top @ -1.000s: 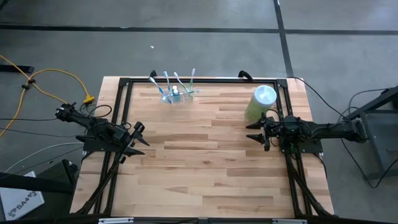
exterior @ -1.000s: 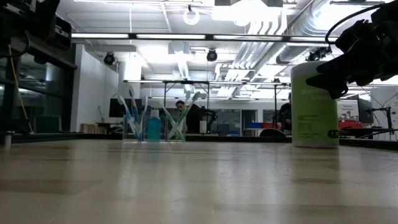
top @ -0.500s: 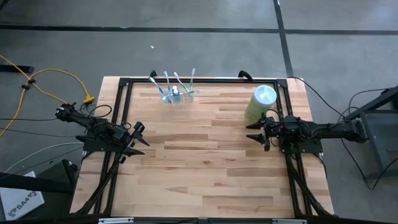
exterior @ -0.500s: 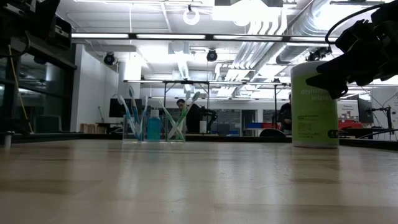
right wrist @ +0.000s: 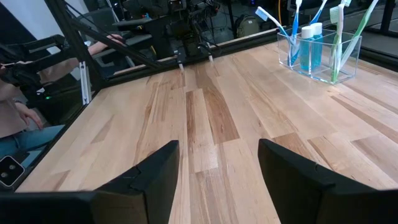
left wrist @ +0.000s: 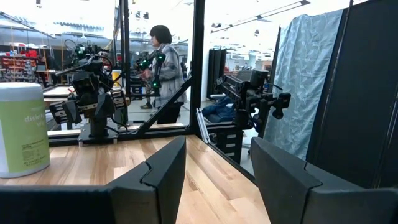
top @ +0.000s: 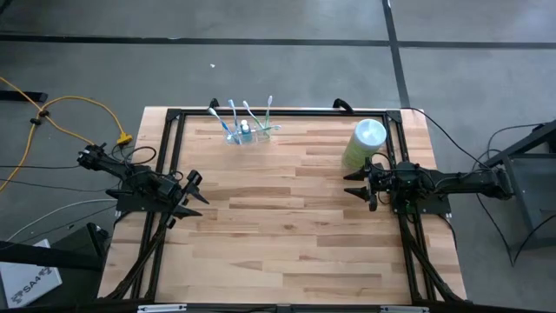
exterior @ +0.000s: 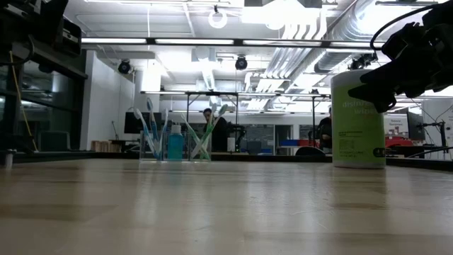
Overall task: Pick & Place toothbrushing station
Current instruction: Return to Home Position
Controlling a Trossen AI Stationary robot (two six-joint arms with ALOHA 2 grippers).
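Both arms sit at the table [top: 287, 252] sides, station [top: 246, 132] at the far edge.
High view: I see brushes [top: 232, 115] in the station; left gripper [top: 191, 198] and right gripper [top: 354, 184] well apart from it, jaws spread, holding nothing. Low view: canister [exterior: 357, 120] stands right of the station. Wrist views: clear gap between each finger pair.

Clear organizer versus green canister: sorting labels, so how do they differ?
The clear organizer is see-through; the green canister is opaque. The organizer is low and open-topped, holding toothbrushes; the canister is a taller lidded cylinder. Both stand on the table, ungripped.
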